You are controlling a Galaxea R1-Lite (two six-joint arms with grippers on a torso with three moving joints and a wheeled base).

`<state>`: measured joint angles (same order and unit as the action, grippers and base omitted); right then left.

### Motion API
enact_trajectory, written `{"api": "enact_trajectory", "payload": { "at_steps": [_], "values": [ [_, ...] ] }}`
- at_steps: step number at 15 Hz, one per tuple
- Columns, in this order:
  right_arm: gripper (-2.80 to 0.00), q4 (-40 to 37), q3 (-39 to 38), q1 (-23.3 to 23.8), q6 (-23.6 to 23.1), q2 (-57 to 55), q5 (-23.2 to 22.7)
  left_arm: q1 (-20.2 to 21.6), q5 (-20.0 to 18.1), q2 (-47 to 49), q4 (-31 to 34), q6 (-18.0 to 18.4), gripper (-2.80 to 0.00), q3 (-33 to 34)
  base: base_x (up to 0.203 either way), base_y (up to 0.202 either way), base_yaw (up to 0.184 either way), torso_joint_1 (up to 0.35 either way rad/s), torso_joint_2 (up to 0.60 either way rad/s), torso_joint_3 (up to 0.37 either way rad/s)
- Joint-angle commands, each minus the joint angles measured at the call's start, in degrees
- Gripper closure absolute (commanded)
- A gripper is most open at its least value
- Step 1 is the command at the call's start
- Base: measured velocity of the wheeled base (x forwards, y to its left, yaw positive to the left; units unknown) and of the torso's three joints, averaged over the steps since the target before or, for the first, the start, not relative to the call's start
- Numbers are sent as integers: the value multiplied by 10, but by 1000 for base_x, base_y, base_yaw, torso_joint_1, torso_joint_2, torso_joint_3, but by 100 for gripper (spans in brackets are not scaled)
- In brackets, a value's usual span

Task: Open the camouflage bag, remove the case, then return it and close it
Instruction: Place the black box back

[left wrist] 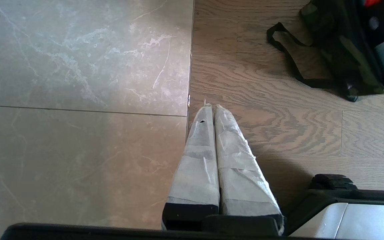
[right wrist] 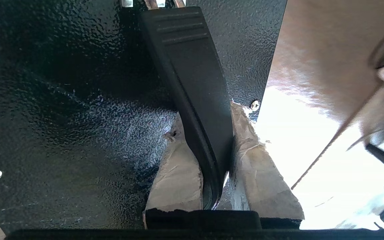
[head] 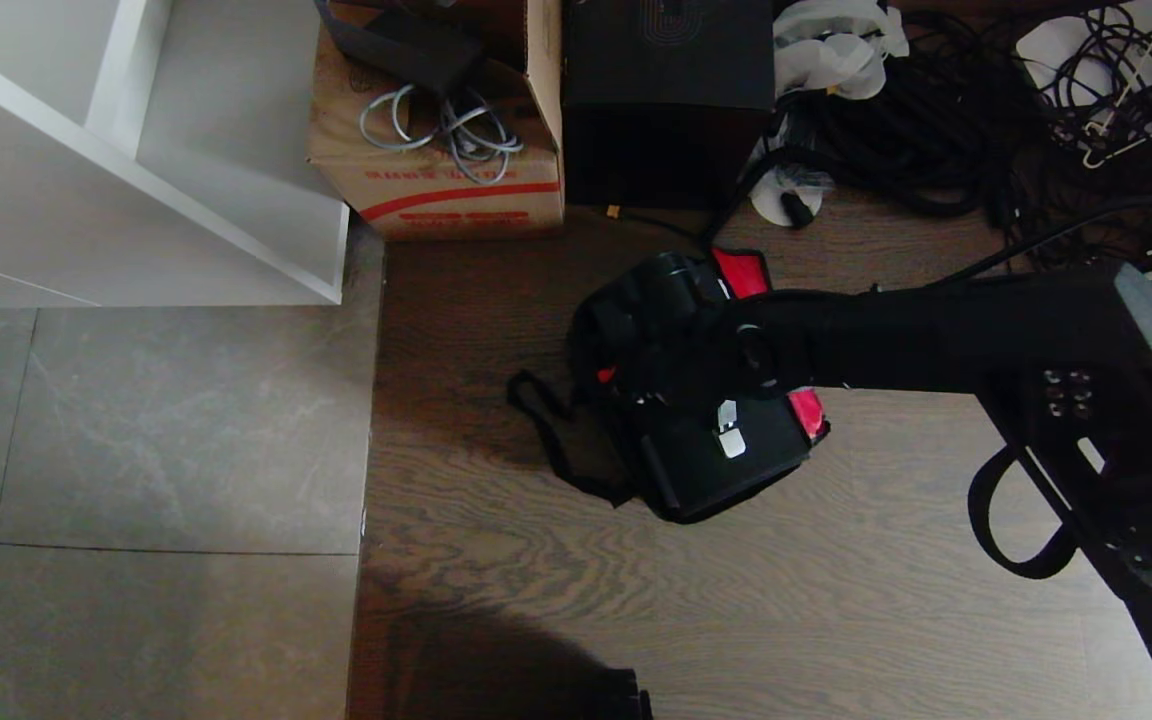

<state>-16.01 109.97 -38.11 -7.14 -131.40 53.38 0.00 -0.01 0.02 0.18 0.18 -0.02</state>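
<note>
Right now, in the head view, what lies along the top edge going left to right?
White shelf unit → brown cardboard carton with grey cables → tall plain black box → white crumpled material → tangle of black cables.

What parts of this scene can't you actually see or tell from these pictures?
- Head view: the right arm hides the right gripper and much of the case.
- Right wrist view: the case handle fills the frame; the camouflage bag is unseen.
- Left wrist view: the bag is cut off at the edge.

Green camouflage bag [left wrist: 342, 56] with red lining, black pebbled case [right wrist: 62, 116], brown carton [head: 436, 150] with red stripe, grey marbled tiles [left wrist: 78, 83]
</note>
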Motion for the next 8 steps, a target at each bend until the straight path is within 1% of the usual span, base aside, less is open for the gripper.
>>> {"api": "enact_trajectory", "payload": {
  "at_steps": [1, 5, 8],
  "values": [
    [0, 5, -2, 5, -1, -30, 3, 0, 0, 1, 0, 0, 0, 0, 0, 0, 0, 0, 0, 0],
    [0, 19, -3, 8, 0, -47, 3, 0, 0, 1, 0, 0, 0, 0, 0, 0, 0, 0, 0, 0],
    [0, 17, -21, 7, 16, -54, 3, 0, 0, 1, 0, 0, 0, 0, 0, 0, 0, 0, 0, 0]
  ]
}}
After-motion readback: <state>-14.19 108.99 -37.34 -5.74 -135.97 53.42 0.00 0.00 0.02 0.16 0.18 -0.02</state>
